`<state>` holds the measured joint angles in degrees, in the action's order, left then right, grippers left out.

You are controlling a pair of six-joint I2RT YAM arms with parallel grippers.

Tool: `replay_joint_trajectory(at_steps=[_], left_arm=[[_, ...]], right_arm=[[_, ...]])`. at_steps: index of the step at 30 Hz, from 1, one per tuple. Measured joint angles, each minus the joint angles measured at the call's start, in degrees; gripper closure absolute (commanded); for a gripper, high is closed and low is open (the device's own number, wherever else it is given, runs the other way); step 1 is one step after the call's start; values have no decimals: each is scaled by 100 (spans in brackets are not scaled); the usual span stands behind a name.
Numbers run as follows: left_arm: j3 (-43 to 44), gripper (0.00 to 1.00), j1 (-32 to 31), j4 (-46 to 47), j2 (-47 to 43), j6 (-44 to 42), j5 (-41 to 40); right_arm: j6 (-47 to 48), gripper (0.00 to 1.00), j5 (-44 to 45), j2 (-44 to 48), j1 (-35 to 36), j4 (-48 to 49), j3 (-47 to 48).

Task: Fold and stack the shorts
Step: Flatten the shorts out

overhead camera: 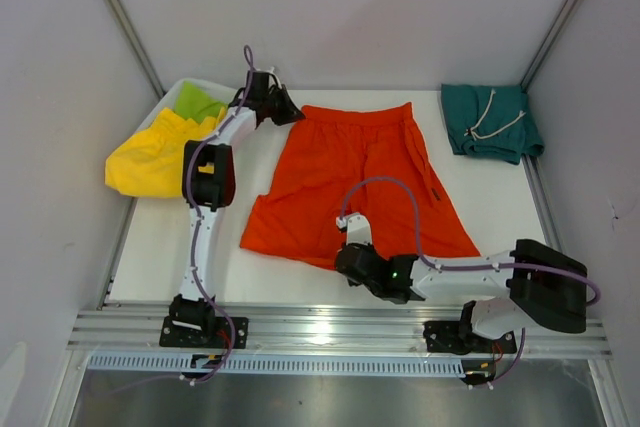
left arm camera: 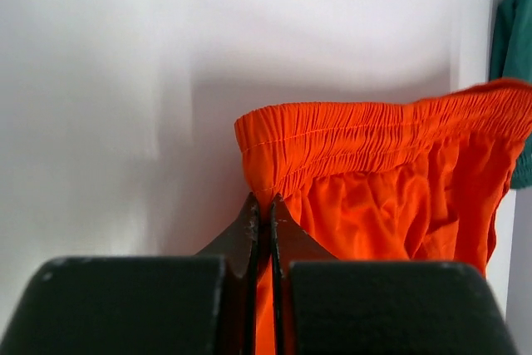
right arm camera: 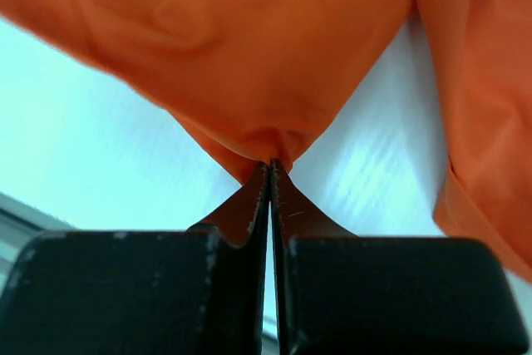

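The orange shorts [overhead camera: 350, 182] lie spread on the white table [overhead camera: 160, 257], waistband at the far side. My left gripper [overhead camera: 297, 113] is shut on the left corner of the waistband [left arm camera: 274, 151]; its tips [left arm camera: 268, 203] pinch the cloth. My right gripper [overhead camera: 347, 259] is shut on the inner corner of the left leg's near hem, cloth bunched at the tips [right arm camera: 270, 165]. The teal shorts [overhead camera: 491, 121] lie folded at the far right with white drawstrings on top. They also show at the right edge of the left wrist view [left arm camera: 511, 31].
A yellow pair [overhead camera: 155, 152] and a lime-green pair [overhead camera: 197, 100] lie heaped in a white bin at the far left. Metal frame posts stand at both far corners. An aluminium rail [overhead camera: 330, 332] runs along the table's near edge.
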<state>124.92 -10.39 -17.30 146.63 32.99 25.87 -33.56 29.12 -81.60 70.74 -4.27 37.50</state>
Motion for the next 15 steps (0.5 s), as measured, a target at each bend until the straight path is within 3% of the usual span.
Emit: replay_joint_trajectory(at_steps=[8,15], left_arm=[[-2,100,286,46,-7,-48,-326],[-710,100,315,151,-396,-105,-715]], right_arm=[[-1025,100,459,881,420,-1322,-245],[-1386,100,599,1165,490,-1827,-330]])
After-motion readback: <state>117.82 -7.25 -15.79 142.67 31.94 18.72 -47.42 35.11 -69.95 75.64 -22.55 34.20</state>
